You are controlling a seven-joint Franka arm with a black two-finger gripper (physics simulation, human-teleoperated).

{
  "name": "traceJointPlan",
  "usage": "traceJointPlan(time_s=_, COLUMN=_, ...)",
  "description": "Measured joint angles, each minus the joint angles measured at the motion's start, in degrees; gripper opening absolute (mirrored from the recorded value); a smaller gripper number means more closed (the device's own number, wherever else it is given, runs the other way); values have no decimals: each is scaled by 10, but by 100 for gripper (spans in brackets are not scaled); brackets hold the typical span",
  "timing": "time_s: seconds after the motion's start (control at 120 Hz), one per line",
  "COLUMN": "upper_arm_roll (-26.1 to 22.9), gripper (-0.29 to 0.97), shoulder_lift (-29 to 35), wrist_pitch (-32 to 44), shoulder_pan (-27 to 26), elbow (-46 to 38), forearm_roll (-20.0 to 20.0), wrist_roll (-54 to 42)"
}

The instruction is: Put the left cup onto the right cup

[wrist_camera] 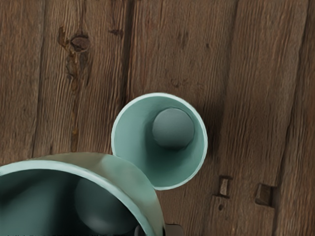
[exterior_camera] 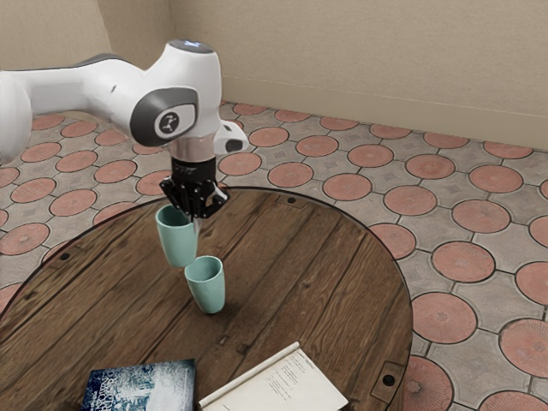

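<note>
While our hand (exterior_camera: 196, 214) pinches rim of held teal cup (exterior_camera: 175, 240), lifted off round wooden desk (exterior_camera: 325, 274), standing teal cup (exterior_camera: 206, 284) sits just beside, lower. Blue book (exterior_camera: 141, 385) and white booklet (exterior_camera: 282, 383) lie at desk edge, nothing between cups. In wrist view we see both hollow insides.

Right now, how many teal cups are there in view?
2. One smooth teal cup is held in the black two-finger gripper, lifted off the round wooden table. The second teal cup stands upright on the table close beside it. None looks hidden.
</note>
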State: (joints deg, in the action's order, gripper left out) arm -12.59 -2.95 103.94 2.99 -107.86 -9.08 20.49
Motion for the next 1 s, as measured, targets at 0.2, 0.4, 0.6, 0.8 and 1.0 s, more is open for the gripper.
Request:
traceJointPlan(time_s=0.2, upper_arm_roll=1, gripper=-11, shoulder_lift=-11, wrist_pitch=1, shoulder_pan=20, elbow=1, forearm_roll=-2, wrist_roll=9)
traceJointPlan(time_s=0.4, upper_arm_roll=1, gripper=-11, shoulder_lift=-23, wrist_pitch=2, shoulder_pan=13, elbow=10, forearm_roll=-6, wrist_roll=15)
traceJointPlan(time_s=0.6, upper_arm_roll=5, gripper=-11, shoulder_lift=-42, wrist_pitch=1, shoulder_pan=12, elbow=32, forearm_roll=-12, wrist_roll=20)
traceJointPlan(time_s=0.8, upper_arm_roll=6, gripper=-11, shoulder_lift=-77, wrist_pitch=-4, shoulder_pan=11, elbow=70, forearm_roll=-22, wrist_roll=22)
traceJointPlan(time_s=1.0, upper_arm_roll=4, gripper=-11, shoulder_lift=-99, wrist_pitch=-6, shoulder_pan=9, elbow=89, forearm_roll=-26, wrist_roll=24)
